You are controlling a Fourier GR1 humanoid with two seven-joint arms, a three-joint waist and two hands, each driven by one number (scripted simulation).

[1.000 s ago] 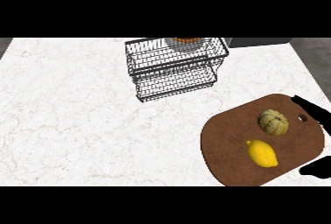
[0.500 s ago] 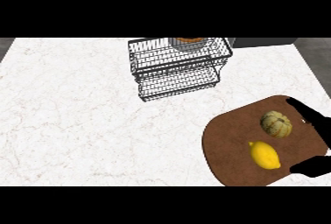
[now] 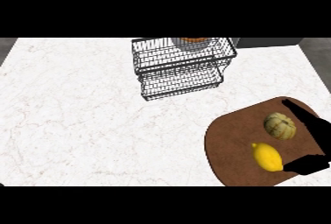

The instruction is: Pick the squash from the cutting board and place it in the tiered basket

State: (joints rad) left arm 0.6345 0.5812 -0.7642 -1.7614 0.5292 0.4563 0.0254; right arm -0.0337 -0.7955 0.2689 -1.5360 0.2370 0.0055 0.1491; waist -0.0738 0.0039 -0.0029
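Reaching farther in over the cutting board (image 3: 223,142), the right hand (image 3: 317,133) lays straight, open fingers just right of the squash (image 3: 280,125). It sits on the board's far right part, beyond the lemon (image 3: 267,156); the basket (image 3: 184,65) stands far-left.

The robot hand (image 3: 318,134) is plain black, with slim tapering fingers (image 3: 298,111) and a blunt thumb (image 3: 305,165).

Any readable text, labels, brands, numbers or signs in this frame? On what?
None to read. No writing, label or number shows on the squash, the lemon, the cutting board, the tiered basket, the counter or the right hand.
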